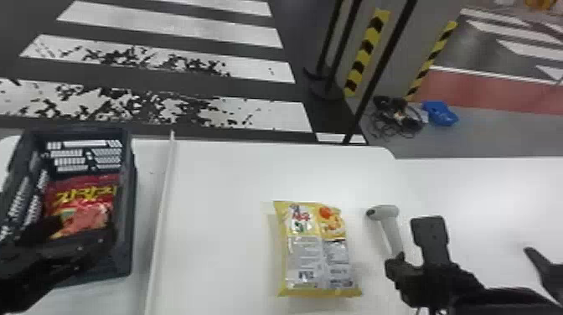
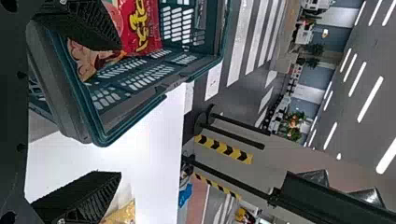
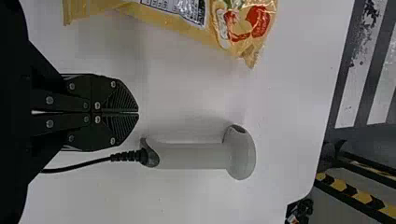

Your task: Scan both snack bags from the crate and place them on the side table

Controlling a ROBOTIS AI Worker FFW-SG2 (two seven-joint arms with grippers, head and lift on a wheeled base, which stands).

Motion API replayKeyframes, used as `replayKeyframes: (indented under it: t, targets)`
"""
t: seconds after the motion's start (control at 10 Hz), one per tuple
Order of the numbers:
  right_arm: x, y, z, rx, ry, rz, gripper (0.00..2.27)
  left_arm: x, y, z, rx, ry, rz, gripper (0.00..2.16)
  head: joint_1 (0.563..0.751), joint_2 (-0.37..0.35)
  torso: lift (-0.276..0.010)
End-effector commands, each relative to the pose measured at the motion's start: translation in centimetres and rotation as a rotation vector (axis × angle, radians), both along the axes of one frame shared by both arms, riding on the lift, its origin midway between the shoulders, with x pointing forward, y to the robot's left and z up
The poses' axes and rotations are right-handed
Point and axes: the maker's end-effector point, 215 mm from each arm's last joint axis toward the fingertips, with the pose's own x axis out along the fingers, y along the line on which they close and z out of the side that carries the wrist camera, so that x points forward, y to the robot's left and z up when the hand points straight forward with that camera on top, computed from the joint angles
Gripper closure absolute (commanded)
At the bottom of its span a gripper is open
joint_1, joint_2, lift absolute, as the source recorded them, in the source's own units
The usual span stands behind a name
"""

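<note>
Beyond the dark green-grey plastic crate [image 1: 127, 201], a dark floor with broad white stripes [image 1: 176, 27] is spreading out, and farther off to the crate's right, slim black posts [image 1: 380, 71] are rising near yellow-and-black striped strips [image 1: 366, 52]. Down on the floor there, a tangle of dark cables [image 1: 396, 115] is lying beside a bright blue object [image 1: 440, 113].

Nearer me, a smooth white surface [image 1: 218, 184] is carrying the crate, and a thin white ridge [image 1: 164, 188] is running just beside the crate, on its right. Inside the crate, a shiny red plastic snack bag with yellow lettering [image 1: 86, 199] is resting. Well apart from the crate, on its right, a yellow-and-silver plastic snack bag [image 1: 318, 247] is lying flat on the surface. Farther right from the crate, past that yellow bag, a pale grey plastic handheld scanner [image 1: 391, 230] is lying on its side, and a black cable [image 3: 84, 164] is trailing from its handle.

Over the crate's near half, the left tool [image 1: 81, 230] is hovering, its black ribbed fingers standing wide apart; whether it is touching the red bag, I cannot tell. Well to the crate's right, near the scanner's handle end, the right tool [image 1: 398, 264] is pointing forward, its two fingers pressing together and holding nothing between them.
</note>
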Motion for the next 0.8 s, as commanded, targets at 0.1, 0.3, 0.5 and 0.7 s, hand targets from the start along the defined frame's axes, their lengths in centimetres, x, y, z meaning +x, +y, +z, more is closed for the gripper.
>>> replayKeyframes:
  t: [0.1,0.3,0.5,0.7]
  targets:
    - [0.6,0.4,2.8,0.047,-0.066,-0.005,0.02,0.0,-0.1,0.1,-0.003,-0.004,-0.003,0.03,0.695,-0.281,-0.095]
    - [1.6,0.1,3.8,0.073,-0.100,-0.012,0.02,-0.1,-0.1,0.4,-0.001,-0.012,-0.007,0.03,0.695,-0.277,-0.095]
    - [2.9,-1.3,3.6,0.114,-0.122,-0.044,0.03,0.0,0.0,0.5,0.004,-0.016,-0.004,0.03,0.695,-0.277,-0.095]
    - [4.6,-2.6,3.7,0.143,-0.163,-0.058,0.03,0.0,-0.3,0.8,0.014,-0.020,0.003,0.03,0.695,-0.287,-0.095]
